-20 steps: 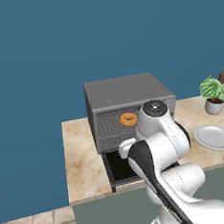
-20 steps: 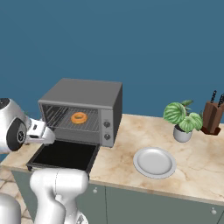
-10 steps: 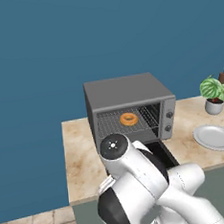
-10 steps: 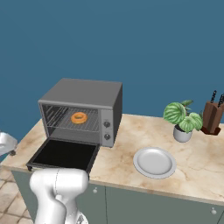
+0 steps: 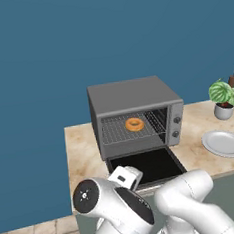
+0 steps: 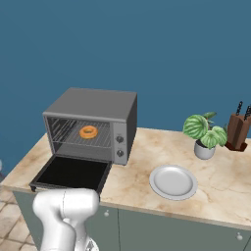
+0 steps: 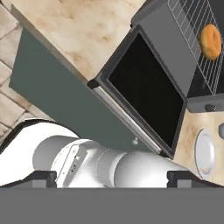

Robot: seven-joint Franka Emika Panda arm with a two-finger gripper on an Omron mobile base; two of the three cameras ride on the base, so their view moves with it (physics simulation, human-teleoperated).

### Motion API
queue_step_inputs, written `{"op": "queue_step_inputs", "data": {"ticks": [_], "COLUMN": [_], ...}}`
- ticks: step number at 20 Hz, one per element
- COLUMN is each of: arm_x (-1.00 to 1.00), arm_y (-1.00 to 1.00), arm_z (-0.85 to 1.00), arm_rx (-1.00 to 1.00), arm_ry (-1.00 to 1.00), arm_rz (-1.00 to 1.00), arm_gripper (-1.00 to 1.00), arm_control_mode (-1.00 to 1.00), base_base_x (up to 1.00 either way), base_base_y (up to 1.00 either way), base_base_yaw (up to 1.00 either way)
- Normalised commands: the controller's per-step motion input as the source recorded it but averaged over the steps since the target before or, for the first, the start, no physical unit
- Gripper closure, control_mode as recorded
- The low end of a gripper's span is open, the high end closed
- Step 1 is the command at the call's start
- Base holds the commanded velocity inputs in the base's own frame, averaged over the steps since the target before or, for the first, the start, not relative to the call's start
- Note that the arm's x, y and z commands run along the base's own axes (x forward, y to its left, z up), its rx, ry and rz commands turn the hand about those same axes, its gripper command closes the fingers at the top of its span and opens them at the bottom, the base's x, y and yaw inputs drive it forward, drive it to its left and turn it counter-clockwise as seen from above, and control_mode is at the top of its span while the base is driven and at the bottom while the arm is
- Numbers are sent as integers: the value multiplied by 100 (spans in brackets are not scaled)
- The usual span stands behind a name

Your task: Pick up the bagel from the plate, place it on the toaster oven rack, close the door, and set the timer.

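- The bagel (image 5: 134,124) lay on the rack (image 5: 127,129) inside the oven (image 5: 134,115), a little toward 3 o'clock of the rack's middle in the left base view, so I judged the placing done and the door (image 5: 146,166) the next thing to handle.
- The door hung fully open, lying flat at the 6 o'clock side of the cavity with its dark glass facing up.
- I judged it a stiff, hinged flap of glass and metal: light enough to swing, but it would only turn about its hinge edge, so a push from under the free edge would suit it better than a pinch.
- The handle bar ran along that free edge; in the hand view it showed as a thin pale strip (image 7: 124,117) over the cabinet front, and I took it as the place to lift from.
- The glass looked smooth and likely slippery, so I would have kept off it.
- The hand view looked down on the door (image 7: 146,89) and the bagel (image 7: 210,41) at about 1 o'clock; the jaws stood wide open.
- The right base view showed the knobs (image 6: 118,146) on the oven's panel, one above the other, and the bare plate (image 6: 173,181) on the surface (image 6: 225,191) at 4 o'clock of the oven.
- The left base view showed the arm's white links low before the door, which the right base view gave less of.
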Motion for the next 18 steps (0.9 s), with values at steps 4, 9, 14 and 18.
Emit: {"op": "queue_step_inputs", "data": {"ticks": [4,9,14,18], "arm_x": [44,42,37,24], "arm_y": [0,0,0,0], "arm_z": [-32,-47,-52,-46], "arm_rx": [-21,-21,-18,-14], "arm_ry": [0,0,0,0], "arm_rz": [11,8,3,0], "arm_gripper": [-100,-100,-100,-100], "arm_control_mode": [-100,-100,-100,-100], "base_base_x": [0,0,0,0], "base_base_y": [0,0,0,0], "base_base_yaw": [0,0,0,0]}}
